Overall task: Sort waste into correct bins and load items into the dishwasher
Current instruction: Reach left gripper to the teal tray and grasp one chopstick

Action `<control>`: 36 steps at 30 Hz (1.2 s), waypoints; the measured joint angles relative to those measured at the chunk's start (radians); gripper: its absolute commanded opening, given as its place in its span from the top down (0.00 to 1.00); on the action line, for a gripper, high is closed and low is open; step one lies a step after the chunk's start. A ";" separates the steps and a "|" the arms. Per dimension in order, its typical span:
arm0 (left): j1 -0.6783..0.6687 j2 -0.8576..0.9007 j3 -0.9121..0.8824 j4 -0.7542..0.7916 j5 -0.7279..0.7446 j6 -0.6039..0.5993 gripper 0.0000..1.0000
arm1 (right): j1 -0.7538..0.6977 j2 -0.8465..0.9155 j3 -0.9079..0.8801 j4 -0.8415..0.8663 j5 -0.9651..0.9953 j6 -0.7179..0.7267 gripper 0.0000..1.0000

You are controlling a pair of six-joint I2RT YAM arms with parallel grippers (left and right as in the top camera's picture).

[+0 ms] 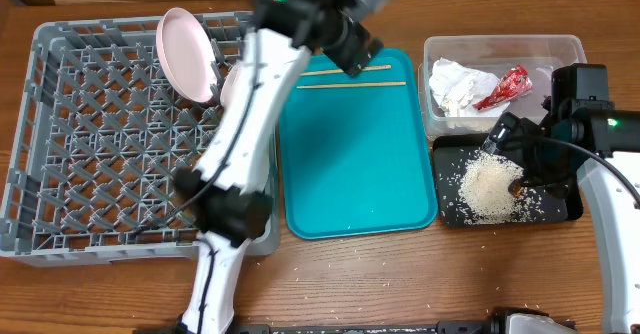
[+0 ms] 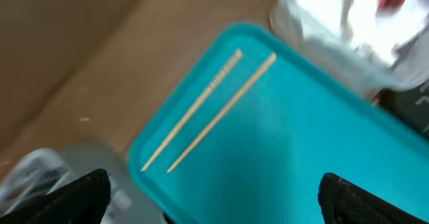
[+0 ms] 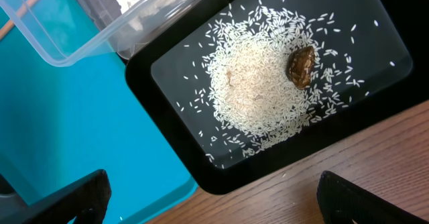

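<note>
While the chopsticks (image 2: 214, 106) lie side by side at the far end of the teal tray (image 2: 301, 157), the left gripper (image 2: 214, 207) hovers over them. Its fingers are spread wide and empty, with only the dark tips showing at the bottom corners of its wrist view.

That view is blurred. From overhead it's clearer: the napkin (image 1: 455, 84) and red wrapper (image 1: 505, 86) sit in the clear tub (image 1: 500, 46). Just beside it, the rice (image 3: 261, 90) is heaped in the black tray (image 3: 375, 23), one brown scrap (image 3: 301, 65) on the pile.

The right gripper (image 3: 214, 204) hangs above, fingers apart too, holding nothing.

Over on the left, the pink plate (image 1: 187, 54) stands tilted in the grey rack (image 1: 90, 144). The left arm (image 1: 240, 124) covers part of the rack, and a pale shape behind it I can't make out.
</note>
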 measured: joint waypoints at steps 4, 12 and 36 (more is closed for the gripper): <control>-0.013 0.178 -0.016 0.042 -0.007 0.080 0.01 | 0.000 0.000 0.000 0.000 0.000 0.000 0.00; -0.013 0.332 -0.036 0.106 -0.013 0.125 0.08 | 0.000 0.000 0.000 0.000 0.000 0.000 0.00; -0.013 0.407 -0.036 0.148 -0.013 0.169 0.19 | 0.000 0.000 0.000 0.000 0.000 0.000 0.00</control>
